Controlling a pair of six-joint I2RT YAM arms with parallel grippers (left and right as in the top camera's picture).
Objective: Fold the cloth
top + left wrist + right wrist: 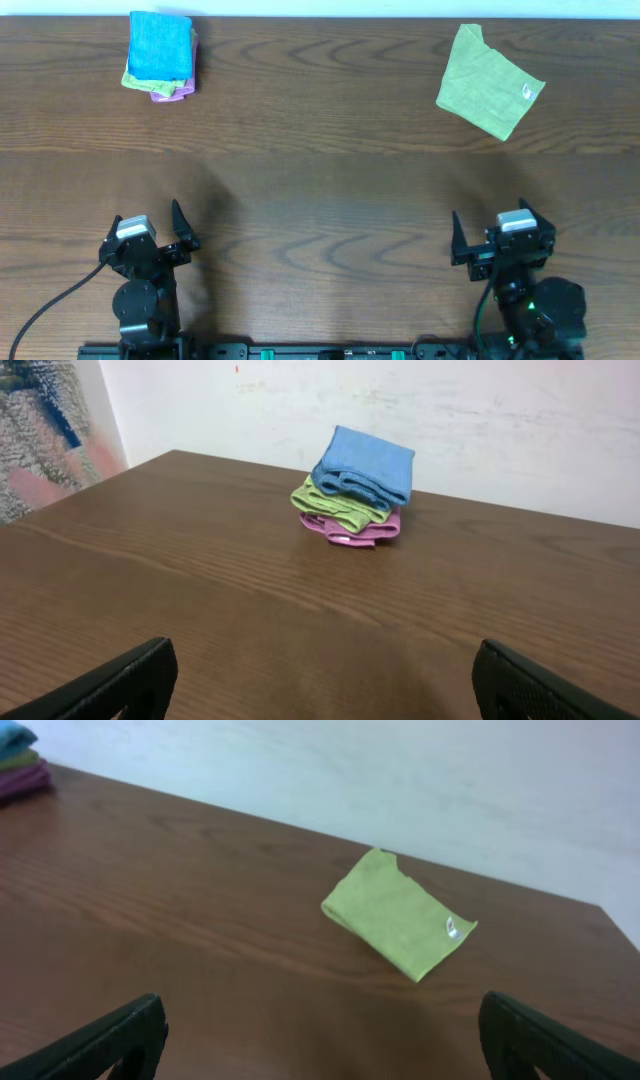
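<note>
The sky-blue cloth (160, 42) lies folded on top of a small stack at the table's far left; in the left wrist view the cloth (365, 460) sits well ahead of the fingers. It also shows at the top left corner of the right wrist view, cloth (12, 735). My left gripper (147, 212) rests near the front edge, open and empty, left gripper (322, 660) over bare wood. At the front right, my right gripper (490, 212) is likewise open with nothing between its fingers, right gripper (322, 1010).
Under the blue cloth lie a folded lime-green cloth (335, 505) and a purple cloth (365, 532). Another lime-green cloth (488, 82) with a white tag lies folded at the far right, lime-green cloth (400, 925). A white wall runs behind the table's back edge.
</note>
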